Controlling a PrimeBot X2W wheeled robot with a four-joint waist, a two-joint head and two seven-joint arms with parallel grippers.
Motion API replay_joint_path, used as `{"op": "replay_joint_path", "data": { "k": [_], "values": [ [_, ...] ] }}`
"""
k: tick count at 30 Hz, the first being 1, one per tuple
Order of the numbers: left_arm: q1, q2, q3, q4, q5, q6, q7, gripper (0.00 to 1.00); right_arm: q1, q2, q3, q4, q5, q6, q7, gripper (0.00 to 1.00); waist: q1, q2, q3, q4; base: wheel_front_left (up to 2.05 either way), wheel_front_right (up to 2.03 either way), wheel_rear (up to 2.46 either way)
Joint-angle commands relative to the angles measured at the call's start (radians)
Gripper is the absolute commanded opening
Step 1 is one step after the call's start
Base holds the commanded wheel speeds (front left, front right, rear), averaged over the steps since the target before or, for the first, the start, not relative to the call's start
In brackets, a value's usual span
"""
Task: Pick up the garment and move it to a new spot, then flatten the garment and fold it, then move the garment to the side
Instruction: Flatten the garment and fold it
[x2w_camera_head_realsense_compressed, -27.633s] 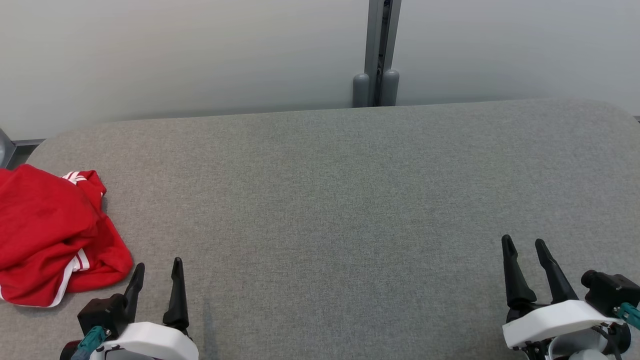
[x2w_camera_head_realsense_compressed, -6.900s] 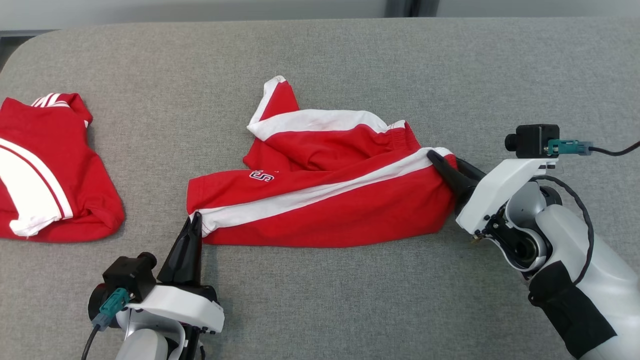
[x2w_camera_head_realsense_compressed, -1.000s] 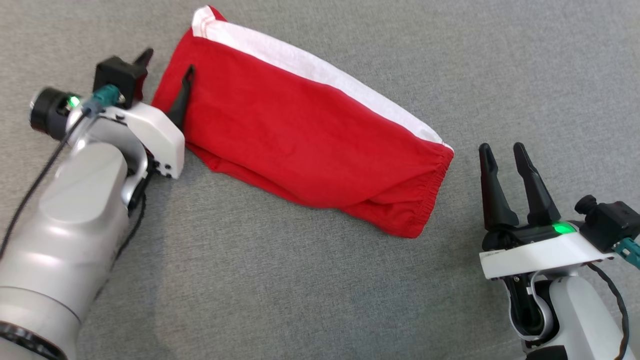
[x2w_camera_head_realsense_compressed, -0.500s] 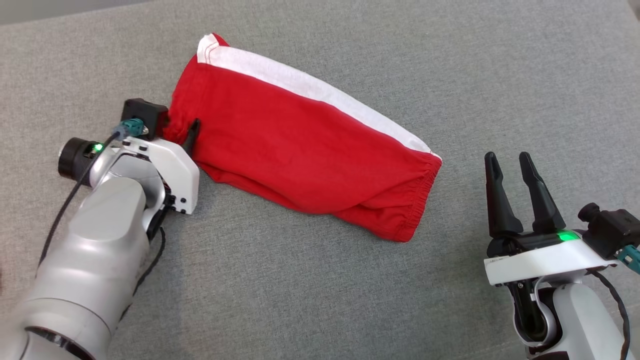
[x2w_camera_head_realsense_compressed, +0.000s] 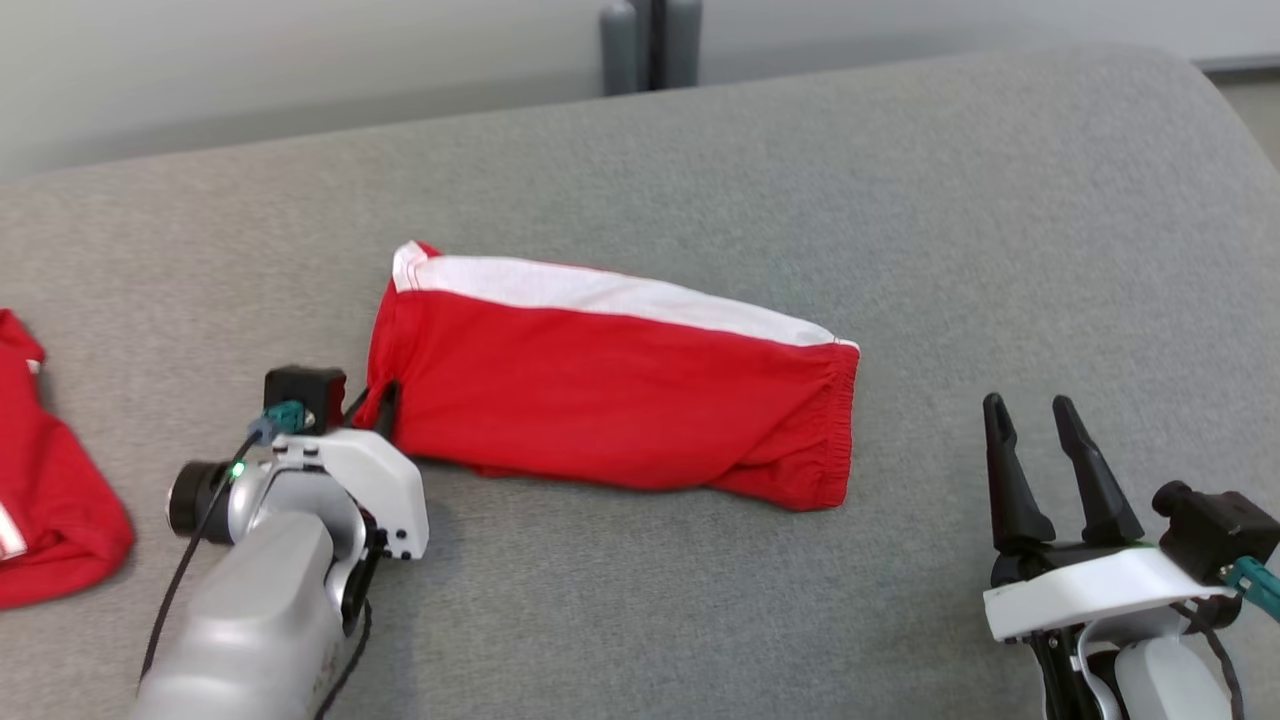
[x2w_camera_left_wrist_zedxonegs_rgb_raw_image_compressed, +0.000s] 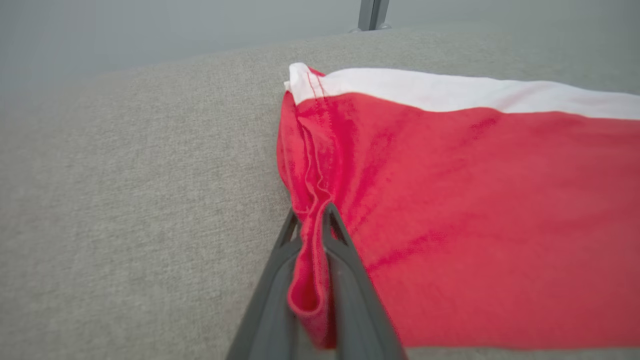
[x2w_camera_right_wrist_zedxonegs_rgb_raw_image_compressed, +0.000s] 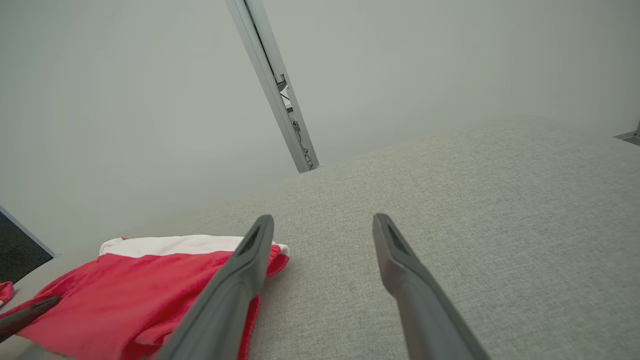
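Now the table (x2w_camera_head_realsense_compressed: 640, 610) carries the folded red garment (x2w_camera_head_realsense_compressed: 620, 400), stretched rightward from the left hand (x2w_camera_left_wrist_zedxonegs_rgb_raw_image_compressed: 311, 220). Change: a second ago that hand stood apart; it is now clamped on the garment's hem edge. The right hand (x2w_camera_head_realsense_compressed: 1027, 402) is apart, empty, with the garment off to its left. Judgement: fold done, the move aside is next.
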Motion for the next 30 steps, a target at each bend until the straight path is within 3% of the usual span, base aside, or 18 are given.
{"op": "replay_joint_path", "data": {
  "k": [1, 15, 16, 17, 18, 24, 30],
  "values": [
    [0.039, 0.010, 0.026, -0.031, -0.010, 0.018, -0.005, 0.00, 0.013, -0.005, -0.004, 0.007, -0.015, 0.000, -0.005, 1.00, 0.0000, 0.0000, -0.048, 0.039, 0.00, 0.00, 0.00],
    [0.330, 0.015, 0.200, -0.273, 0.093, 0.127, -0.006, 0.00, 0.056, -0.005, 0.012, 0.052, -0.057, 0.000, -0.005, 1.00, 0.0000, 0.0000, -0.113, 0.068, 0.00, 0.00, 0.00],
    [0.345, 0.018, 0.217, -0.297, 0.111, 0.137, -0.006, 0.22, 0.059, -0.005, 0.016, 0.055, -0.063, 0.000, -0.005, 1.00, 0.0000, 0.0000, -0.115, 0.069, 0.00, 0.00, 0.00],
    [0.363, 0.021, 0.236, -0.320, 0.127, 0.145, -0.006, 0.64, 0.058, -0.005, 0.021, 0.055, -0.066, 0.000, -0.005, 1.00, 0.0000, 0.0000, -0.116, 0.071, 0.00, 0.00, 0.00],
    [0.379, 0.022, 0.252, -0.343, 0.148, 0.153, -0.006, 1.00, 0.056, -0.005, 0.022, 0.057, -0.067, 0.000, -0.005, 1.00, 0.0000, 0.0000, -0.117, 0.072, 0.00, 0.00, 0.00],
    [0.463, 0.011, 0.346, -0.512, 0.299, 0.181, -0.006, 1.00, 0.026, -0.005, 0.047, 0.075, -0.073, 0.000, -0.005, 1.00, 0.0000, 0.0000, -0.097, 0.106, 0.00, 0.00, 0.00],
    [0.530, -0.024, 0.413, -0.600, 0.407, 0.144, -0.006, 1.00, -0.015, -0.005, 0.059, 0.135, -0.080, 0.000, -0.005, 1.00, 0.0000, 0.0000, -0.064, 0.164, 0.00, 0.00, 0.00]
  ]
}}
